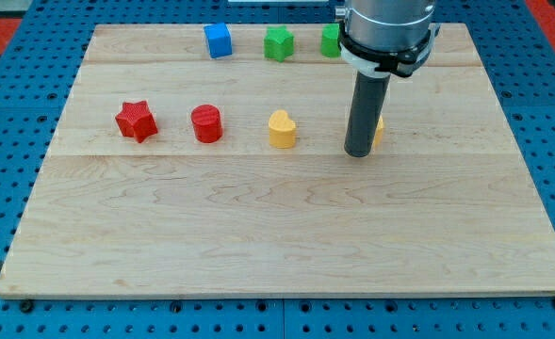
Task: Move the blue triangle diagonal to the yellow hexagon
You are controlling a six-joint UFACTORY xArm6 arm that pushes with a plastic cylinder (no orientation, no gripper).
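My tip (358, 153), a bare rod with no claw to open, held nothing and stood just beside the half-hidden yellow block (379, 132). The blue block (219, 40) lay far off near the counter's (258, 245) top edge. I judged I should go around behind it, then push slowly.

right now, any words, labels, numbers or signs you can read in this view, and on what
None: no readable text in the camera view.
Board: bare wood grain, no marks.
Blocks, namely red star, red cylinder, yellow heart, blue block and green blocks: plain colour, no labels.
Arm above my tip: no lettering shows.
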